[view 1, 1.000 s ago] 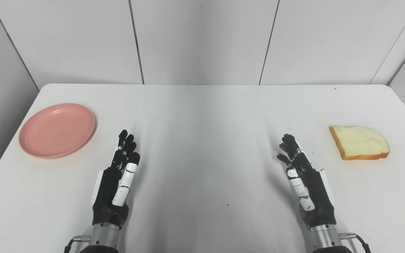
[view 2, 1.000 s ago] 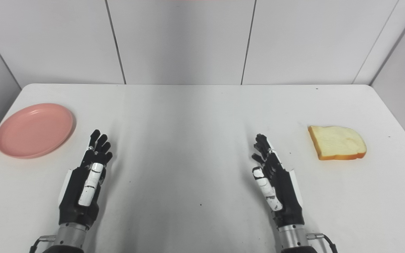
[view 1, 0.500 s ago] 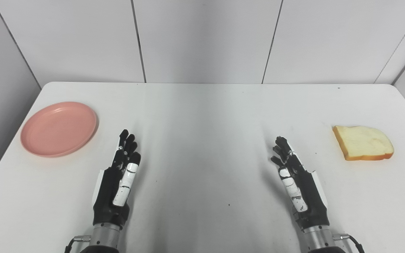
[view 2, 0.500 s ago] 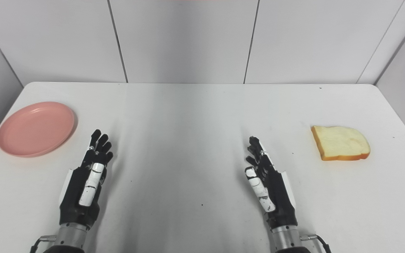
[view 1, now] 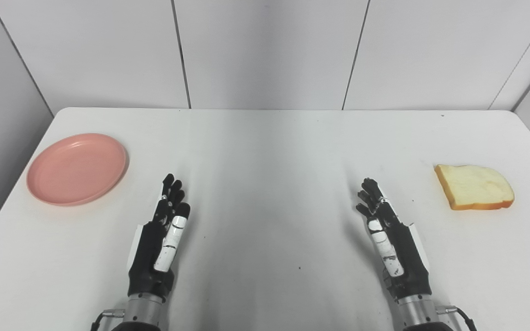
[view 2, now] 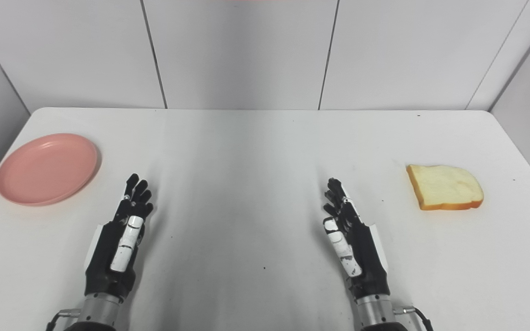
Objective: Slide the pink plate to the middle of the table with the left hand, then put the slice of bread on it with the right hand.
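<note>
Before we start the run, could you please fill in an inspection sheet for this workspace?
Surface: white table, a few tiny dark specks, middle bare.
Job's things: pink plate at the far left, nothing on it; slice of bread flat at the far right, apart from the plate.
Clutter: nothing seen.
Hands: left hand open, holds nothing, near the table's front edge, right of the plate and not touching it; right hand open, holds nothing, left of the bread and not touching it.
Cables: short cable at the right wrist, another at the left wrist.
Surroundings: pale grey wall panels behind and at both sides.
</note>
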Robot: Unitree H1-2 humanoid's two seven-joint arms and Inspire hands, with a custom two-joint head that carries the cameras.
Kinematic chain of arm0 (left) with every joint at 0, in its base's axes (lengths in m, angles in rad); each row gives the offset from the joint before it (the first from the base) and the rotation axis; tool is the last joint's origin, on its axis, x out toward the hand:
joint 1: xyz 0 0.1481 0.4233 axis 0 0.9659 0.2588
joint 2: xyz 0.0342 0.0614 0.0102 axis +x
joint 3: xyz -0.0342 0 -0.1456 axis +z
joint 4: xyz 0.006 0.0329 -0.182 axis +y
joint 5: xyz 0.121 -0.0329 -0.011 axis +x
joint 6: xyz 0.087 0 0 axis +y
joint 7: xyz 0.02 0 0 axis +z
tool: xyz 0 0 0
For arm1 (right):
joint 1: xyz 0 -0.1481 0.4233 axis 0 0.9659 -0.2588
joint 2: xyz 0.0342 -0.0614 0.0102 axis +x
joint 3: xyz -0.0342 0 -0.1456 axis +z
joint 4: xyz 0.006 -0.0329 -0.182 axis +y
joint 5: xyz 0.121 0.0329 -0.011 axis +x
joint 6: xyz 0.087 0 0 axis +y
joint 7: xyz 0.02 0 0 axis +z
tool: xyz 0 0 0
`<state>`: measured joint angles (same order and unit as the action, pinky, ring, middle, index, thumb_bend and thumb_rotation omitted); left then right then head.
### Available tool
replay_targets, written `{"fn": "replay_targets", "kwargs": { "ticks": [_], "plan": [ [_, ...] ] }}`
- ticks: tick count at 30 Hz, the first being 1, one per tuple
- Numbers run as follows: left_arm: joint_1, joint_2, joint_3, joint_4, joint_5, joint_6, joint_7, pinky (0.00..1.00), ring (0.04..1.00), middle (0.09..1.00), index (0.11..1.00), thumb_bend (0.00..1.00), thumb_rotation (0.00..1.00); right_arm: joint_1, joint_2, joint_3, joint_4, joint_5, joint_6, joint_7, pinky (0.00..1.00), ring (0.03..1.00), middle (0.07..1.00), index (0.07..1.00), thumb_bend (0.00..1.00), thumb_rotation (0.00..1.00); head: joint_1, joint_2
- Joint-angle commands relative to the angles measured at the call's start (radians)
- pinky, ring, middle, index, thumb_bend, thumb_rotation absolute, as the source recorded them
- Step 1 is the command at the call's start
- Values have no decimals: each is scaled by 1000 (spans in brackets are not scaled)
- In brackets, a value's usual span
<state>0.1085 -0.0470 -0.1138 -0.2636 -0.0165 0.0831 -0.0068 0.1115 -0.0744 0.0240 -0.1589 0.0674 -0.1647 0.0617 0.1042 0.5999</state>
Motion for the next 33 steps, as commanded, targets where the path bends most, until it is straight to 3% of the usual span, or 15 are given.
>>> {"fn": "replay_targets", "kwargs": {
  "ticks": [1,19,33],
  "plan": [
    [11,-24,-11,-9,17,-59,6,1000,1000,1000,1000,685,778,16,-13,-16,59,9,-58,12,929,938,958,934,806,869,1,0],
    [-2,-82,-58,141,98,-196,50,1000,1000,1000,1000,683,755,-6,-69,-63,238,106,-189,63,958,968,969,934,815,875,186,-128],
    [-23,-93,-46,236,89,-276,42,1000,1000,1000,1000,677,751,-29,-76,-61,321,115,-217,67,997,993,1000,963,777,927,234,-192]
  ]
}}
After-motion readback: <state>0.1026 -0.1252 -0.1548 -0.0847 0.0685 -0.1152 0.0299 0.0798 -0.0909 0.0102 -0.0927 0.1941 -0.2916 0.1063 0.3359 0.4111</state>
